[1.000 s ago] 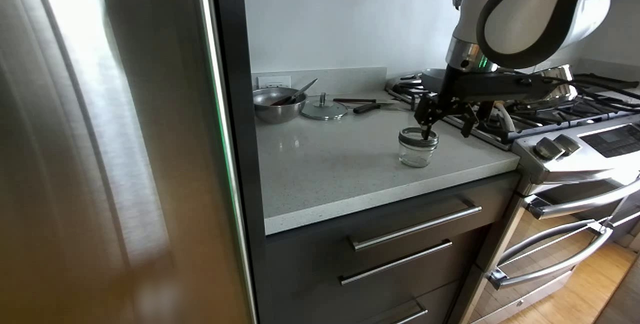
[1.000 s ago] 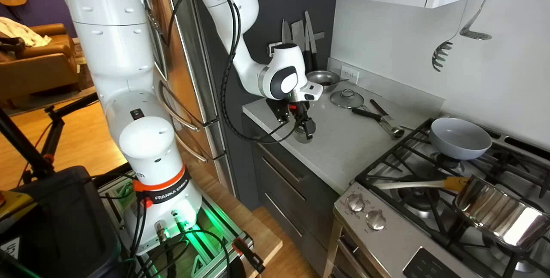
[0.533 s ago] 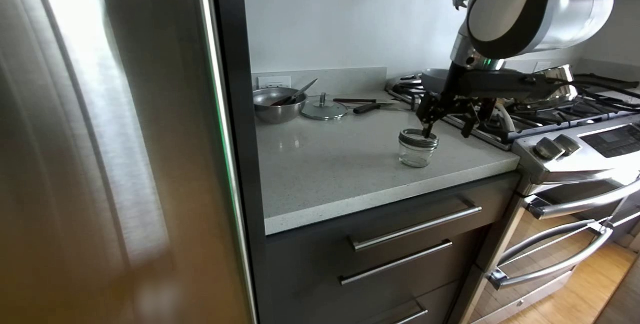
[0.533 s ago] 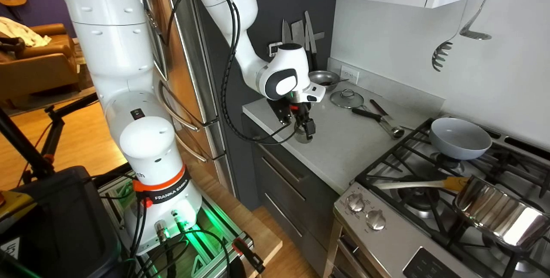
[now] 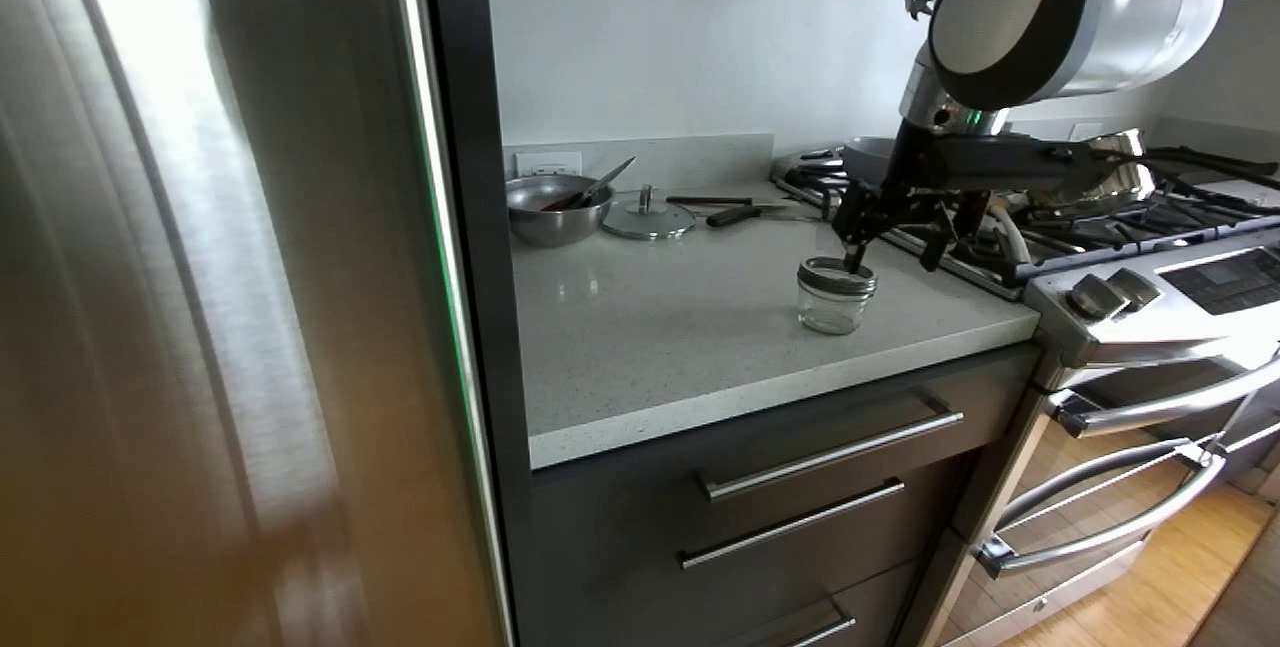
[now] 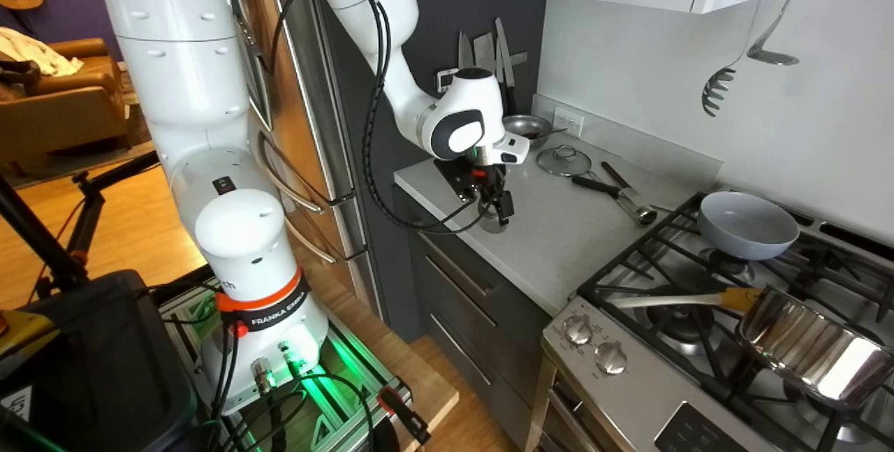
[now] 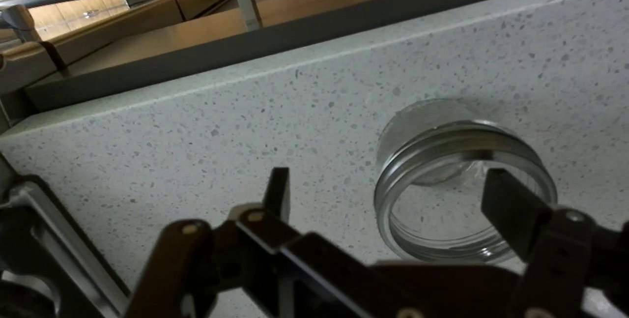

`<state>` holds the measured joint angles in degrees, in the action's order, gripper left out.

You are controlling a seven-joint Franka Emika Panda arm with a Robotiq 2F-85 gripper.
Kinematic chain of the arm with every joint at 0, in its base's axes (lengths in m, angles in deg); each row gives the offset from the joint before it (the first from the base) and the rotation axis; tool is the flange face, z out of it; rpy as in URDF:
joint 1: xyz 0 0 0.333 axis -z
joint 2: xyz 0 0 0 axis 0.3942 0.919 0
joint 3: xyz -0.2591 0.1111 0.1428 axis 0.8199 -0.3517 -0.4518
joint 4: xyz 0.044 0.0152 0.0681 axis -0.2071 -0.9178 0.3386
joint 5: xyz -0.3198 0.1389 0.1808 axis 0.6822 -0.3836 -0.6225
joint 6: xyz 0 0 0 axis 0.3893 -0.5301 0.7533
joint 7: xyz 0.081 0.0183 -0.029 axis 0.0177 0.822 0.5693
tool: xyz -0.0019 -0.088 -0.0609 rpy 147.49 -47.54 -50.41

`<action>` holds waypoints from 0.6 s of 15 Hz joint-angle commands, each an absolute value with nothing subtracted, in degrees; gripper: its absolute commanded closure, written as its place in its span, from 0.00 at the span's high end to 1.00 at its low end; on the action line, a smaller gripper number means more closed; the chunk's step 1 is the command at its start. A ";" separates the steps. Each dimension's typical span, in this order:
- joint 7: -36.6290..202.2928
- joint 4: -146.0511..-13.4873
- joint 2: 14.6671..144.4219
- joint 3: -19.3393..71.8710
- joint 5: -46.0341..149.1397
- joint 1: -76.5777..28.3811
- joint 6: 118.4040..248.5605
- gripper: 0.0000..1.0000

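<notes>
A small clear glass jar with a metal band round its open mouth (image 5: 834, 309) stands upright on the pale speckled counter (image 5: 660, 327), near its front edge. Just above it my gripper (image 5: 893, 265) points down, jaws wide apart and holding nothing. In the wrist view the jar (image 7: 432, 145) lies right of the middle between the fingers of the gripper (image 7: 388, 173). The right finger (image 7: 511, 205) overlaps the jar's mouth; whether it dips inside I cannot tell. Off to the left of the jar, the left finger (image 7: 278, 192) is over bare counter. Cables and gripper partly cover the jar (image 6: 492, 223) in an exterior view.
Behind the jar are a metal bowl (image 5: 550, 222), a glass lid (image 5: 648, 221) and black-handled utensils (image 5: 735, 216). The gas stove bears a grey pan (image 6: 747, 225) and a steel pot (image 6: 810, 351). A steel fridge (image 5: 250, 327) rises beside the counter.
The wrist has tilted and swung slightly right in an exterior view, mostly in the first half second. The fingertips have shifted only a little. The jar stays where it was.
</notes>
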<state>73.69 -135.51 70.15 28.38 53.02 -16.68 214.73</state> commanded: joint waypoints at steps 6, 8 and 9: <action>79.78 -133.62 70.52 27.73 48.58 -17.02 208.71 1.00; 80.30 -133.02 70.77 27.76 48.25 -17.00 207.53 1.00; 80.67 -132.66 70.99 27.76 48.02 -16.96 206.88 1.00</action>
